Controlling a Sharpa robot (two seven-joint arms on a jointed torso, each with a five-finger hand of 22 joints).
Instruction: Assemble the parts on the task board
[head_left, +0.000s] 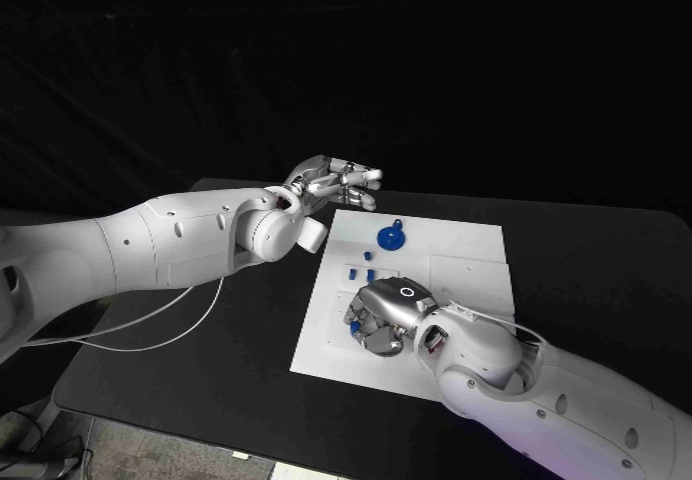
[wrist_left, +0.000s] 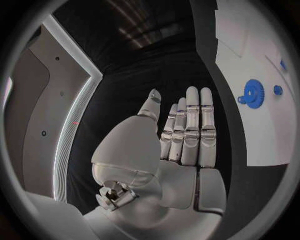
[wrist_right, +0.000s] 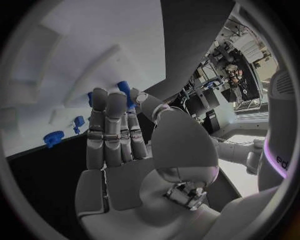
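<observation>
- We see the task board (head_left: 476, 262) lying in the middle of the black table (head_left: 606, 250), with the job only partly done as far as we can judge
- A blue gear (head_left: 389, 238) sits flat near the board's far left corner; we cannot tell whether it is seated on a post or just resting there
- A few small blue pegs (head_left: 368, 270) stand or lie near the board's left edge, between the gear and our right hand; they look upright, long axis rising off the board, though they are too small to be sure
- Our right hand (head_left: 387, 318) is down over the board's near left part, fingers extended together, their tips at a blue part (wrist_right: 125, 92); whether it grasps that part or merely touches it, we cannot tell
- Which way that part's long axis runs is hidden behind the fingers
- Our left hand (head_left: 329, 184) hovers above the table just off the board's far left corner, fingers straight and released, holding nothing
- We judge most of the assembly is left: the pegs and the part at our right hand look unplaced
</observation>
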